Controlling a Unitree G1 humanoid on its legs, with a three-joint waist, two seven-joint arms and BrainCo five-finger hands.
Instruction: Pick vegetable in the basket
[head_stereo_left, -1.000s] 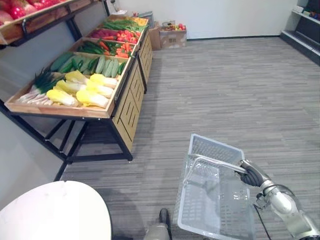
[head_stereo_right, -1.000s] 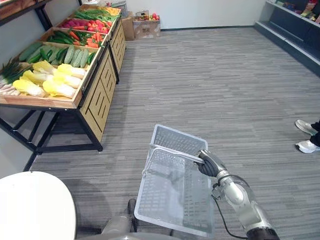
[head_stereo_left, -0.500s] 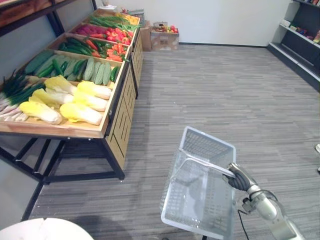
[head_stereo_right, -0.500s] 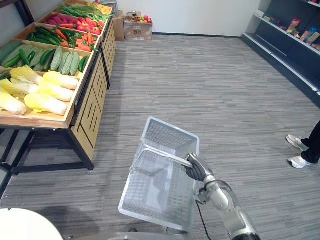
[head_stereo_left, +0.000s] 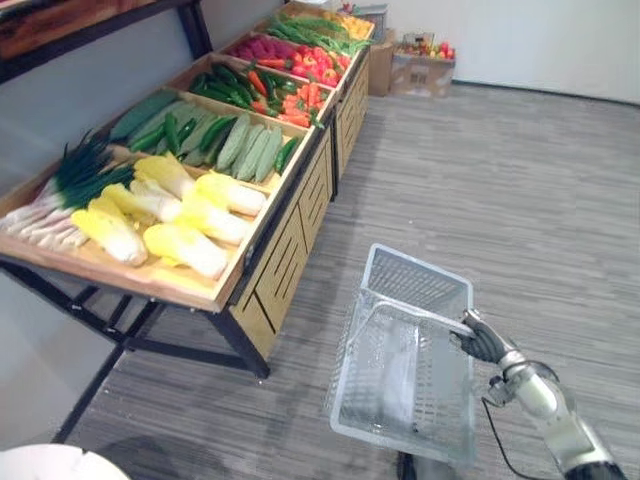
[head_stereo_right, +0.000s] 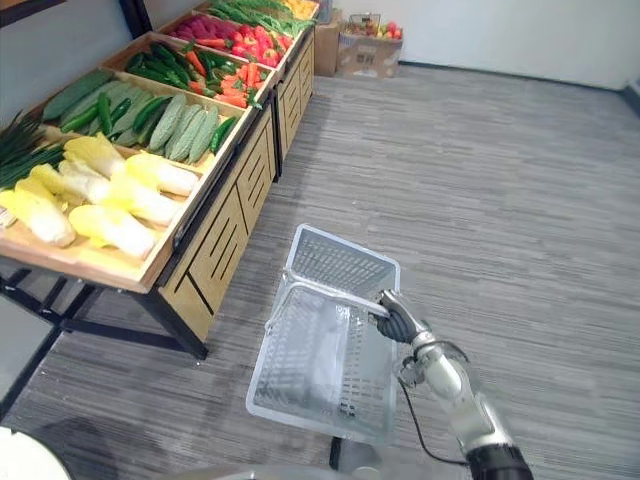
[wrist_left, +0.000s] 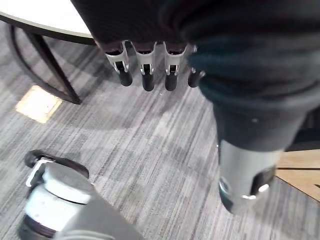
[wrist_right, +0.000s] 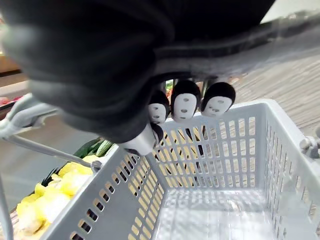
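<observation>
Right hand (head_stereo_left: 482, 343) has its fingers curled round the handle (head_stereo_left: 405, 312) of the grey basket (head_stereo_left: 418, 284), lower right of centre, and the basket looks empty. Left hand (wrist_left: 146, 67) hangs over the floor, fingers straight, holding nothing. Vegetables sit in the wooden crates (head_stereo_left: 140, 283) at upper left, well apart from both hands, yellow cabbages (head_stereo_left: 185, 215) nearest; I judge a cabbage bulky, leafy-soft outside, firm inside, so grab the thick middle, not the loose leaf end.
</observation>
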